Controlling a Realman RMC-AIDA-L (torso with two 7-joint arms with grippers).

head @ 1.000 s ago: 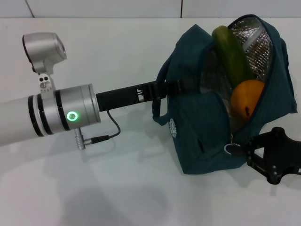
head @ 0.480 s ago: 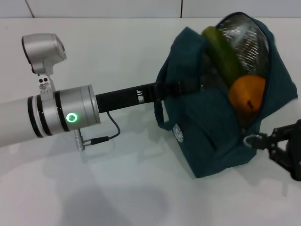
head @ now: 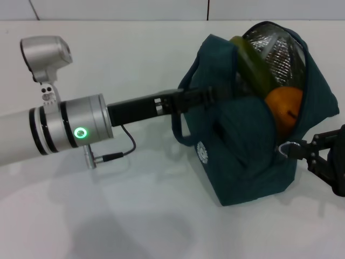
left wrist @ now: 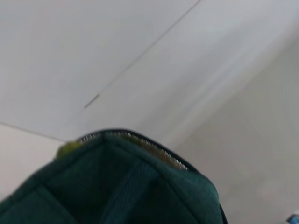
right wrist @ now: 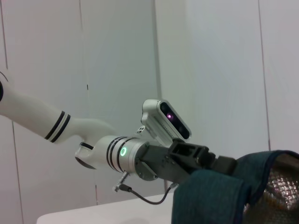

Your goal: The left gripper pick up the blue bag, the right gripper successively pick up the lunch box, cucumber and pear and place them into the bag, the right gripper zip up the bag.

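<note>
Left gripper is opening at the fabric blue bag's side. Right gripper pinches its ring-pull zipper, just below the round pear and smooth cucumber.

Since 1 second ago, we see the right gripper move up with the zipper ring, narrowing the blue bag opening. The cucumber and pear sit deeper, and the bag leans.

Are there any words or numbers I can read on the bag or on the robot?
None can be read.
Round white logo on the blue bag: too small and blurred to read.
White marks on the left gripper: too small to read.
</note>
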